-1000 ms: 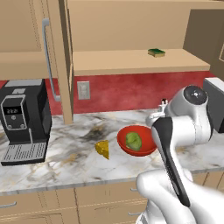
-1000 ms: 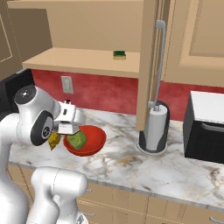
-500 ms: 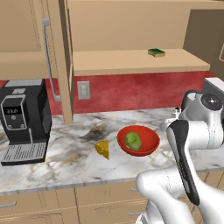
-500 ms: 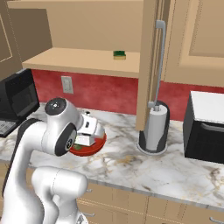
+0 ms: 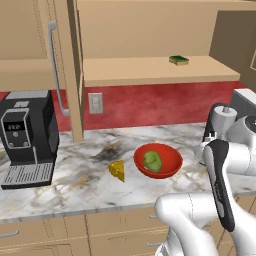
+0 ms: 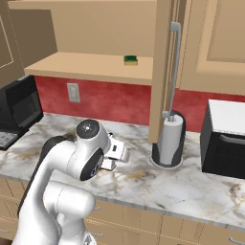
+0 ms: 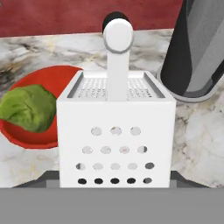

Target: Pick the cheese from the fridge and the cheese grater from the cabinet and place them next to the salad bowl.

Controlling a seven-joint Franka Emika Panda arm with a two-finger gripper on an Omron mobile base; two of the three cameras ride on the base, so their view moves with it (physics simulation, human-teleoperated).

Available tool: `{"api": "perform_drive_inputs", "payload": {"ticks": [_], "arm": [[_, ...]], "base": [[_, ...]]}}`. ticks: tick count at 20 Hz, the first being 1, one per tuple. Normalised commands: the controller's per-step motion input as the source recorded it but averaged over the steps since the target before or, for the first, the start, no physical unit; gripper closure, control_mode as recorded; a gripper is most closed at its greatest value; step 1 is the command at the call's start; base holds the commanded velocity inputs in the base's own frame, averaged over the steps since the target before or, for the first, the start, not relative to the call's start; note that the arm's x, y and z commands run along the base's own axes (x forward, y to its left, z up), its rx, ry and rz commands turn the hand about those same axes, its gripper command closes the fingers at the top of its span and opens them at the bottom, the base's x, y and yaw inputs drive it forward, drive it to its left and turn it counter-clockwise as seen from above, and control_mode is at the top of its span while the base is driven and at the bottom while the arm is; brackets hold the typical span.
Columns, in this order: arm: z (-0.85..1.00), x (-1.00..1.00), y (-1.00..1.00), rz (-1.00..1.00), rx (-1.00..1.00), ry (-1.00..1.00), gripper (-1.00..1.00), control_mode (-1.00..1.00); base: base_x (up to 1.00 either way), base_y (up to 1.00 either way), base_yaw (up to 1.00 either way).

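I have the cheese grater (image 7: 116,131) clamped in my gripper (image 6: 114,154), above the marble counter (image 5: 75,172). The salad bowl (image 5: 170,165) lies just left of it, cheese (image 5: 117,170) beyond near the front edge; I'd set it down on the bowl's right.

Black coffee machine (image 5: 26,135) sits at the left end of the marble bench (image 5: 80,175), left of a wall outlet (image 5: 95,103) on the red backsplash. There's a green-and-yellow sponge (image 5: 178,60) up on the shelf, plus a grey paper-towel holder (image 6: 169,141) beside a black-and-white appliance (image 6: 224,139).
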Motion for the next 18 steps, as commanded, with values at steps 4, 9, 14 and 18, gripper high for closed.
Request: {"api": "perform_drive_inputs", "payload": {"ticks": [4,9,14,18], "arm": [[-0.5,0.18,-0.13,0.0,-0.02,-0.05,1.0,-1.0],[-0.46,0.26,-0.12,0.0,-0.01,-0.1,1.0,-1.0],[-0.45,0.3,-0.07,0.0,0.0,-0.08,1.0,-1.0],[-0.3,0.39,-0.12,0.0,-0.01,-0.02,1.0,-1.0]], "base": [[0.0,0.0,0.0],[0.0,0.0,0.0],[0.0,0.0,0.0],[0.0,0.0,0.0]]}}
